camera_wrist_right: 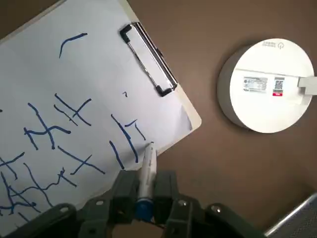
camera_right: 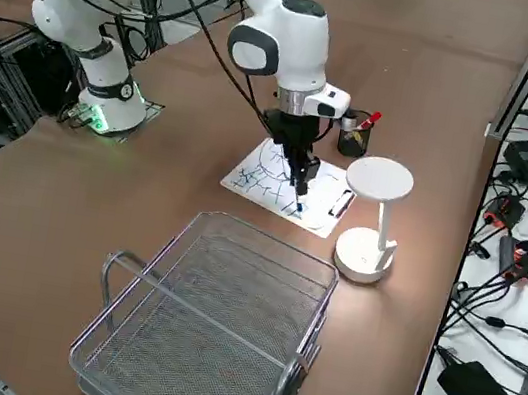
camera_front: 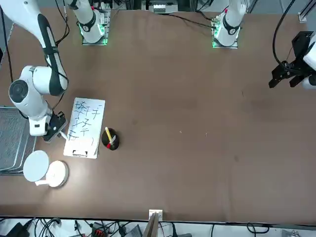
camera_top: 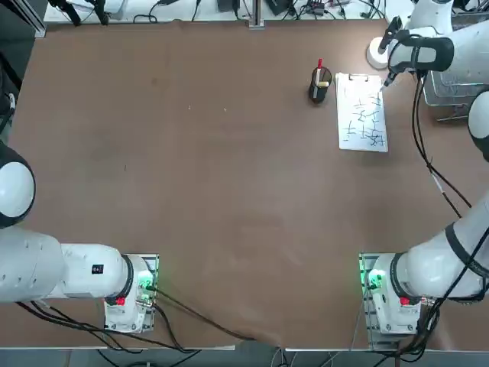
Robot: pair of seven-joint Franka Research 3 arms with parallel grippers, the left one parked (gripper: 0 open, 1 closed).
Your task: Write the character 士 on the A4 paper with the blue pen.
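Taking the A4 paper point(camera_wrist_right: 74, 109) as the landmark and going left to right in the wrist view, blue strokes are crowding most of the sheet, the black clip point(camera_wrist_right: 148, 59) is sitting on its short edge, and the right gripper point(camera_wrist_right: 144, 191) is hanging over the corner below that clip, its fingers point(camera_wrist_right: 124, 191) pinching the blue pen point(camera_wrist_right: 147, 173). The pen's tip is resting at or just above the paper's long edge, beside the last short strokes. To write 士 well, I judge the arm needs to be keeping the pen near upright, pressing lightly, and steering toward the bare patch near the clip, since so little room is left at the edge and a stroke could be running off onto the worktop point(camera_wrist_right: 237, 163). Just beyond that edge the round white lamp point(camera_wrist_right: 270, 84) is standing close, crowding the wrist; the wire basket point(camera_right: 213, 321) is lying further out, and the pen cup point(camera_top: 320, 84) is standing on the paper's opposite side.
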